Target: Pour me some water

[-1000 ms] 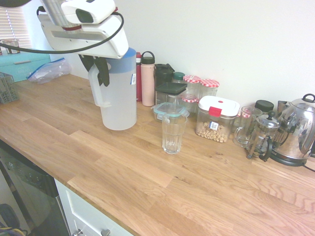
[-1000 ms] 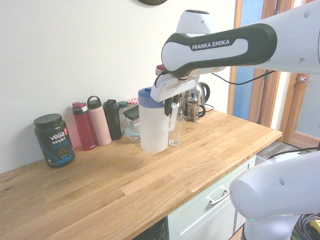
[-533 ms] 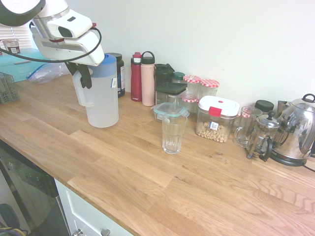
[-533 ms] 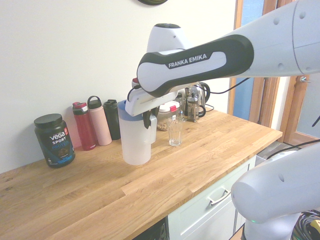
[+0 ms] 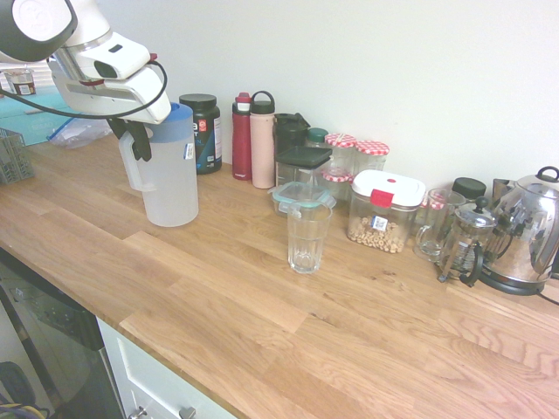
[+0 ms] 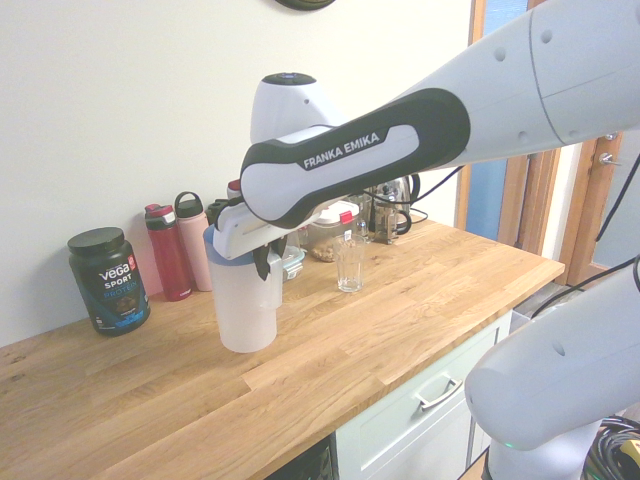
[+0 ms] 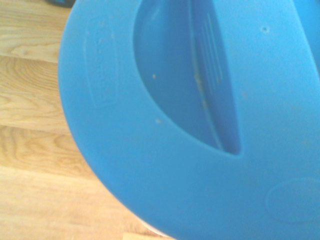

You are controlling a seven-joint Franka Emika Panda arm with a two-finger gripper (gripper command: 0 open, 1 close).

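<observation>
A tall frosted-white jug [image 5: 171, 179] with a blue lid [image 7: 165, 120] stands upright at the left of the wooden counter [image 5: 262, 323]. My gripper [image 5: 133, 141] is shut on its side handle, the arm reaching over the lid. The same jug [image 6: 245, 312] and gripper [image 6: 268, 266] show in the second exterior view. Whether the jug's base rests on the wood or hangs just above it I cannot tell. The water does not show through the frosted wall. A clear drinking glass [image 5: 307, 236] stands apart, well to the jug's right, also seen as the glass [image 6: 349, 265].
Along the wall stand a dark tub [image 5: 203, 133], a red bottle [image 5: 242, 138], a pink bottle [image 5: 262, 141], dark jars, checked-lid jars [image 5: 370, 155], a white-lidded container [image 5: 384, 211], a French press [image 5: 467, 244] and a steel kettle [image 5: 528, 231]. The counter's front edge drops to cabinets.
The arm has carried the jug along the counter away from the glass, leftward in the first exterior view, uncovering the dark tub and bottles. The grip on the handle stays the same.
</observation>
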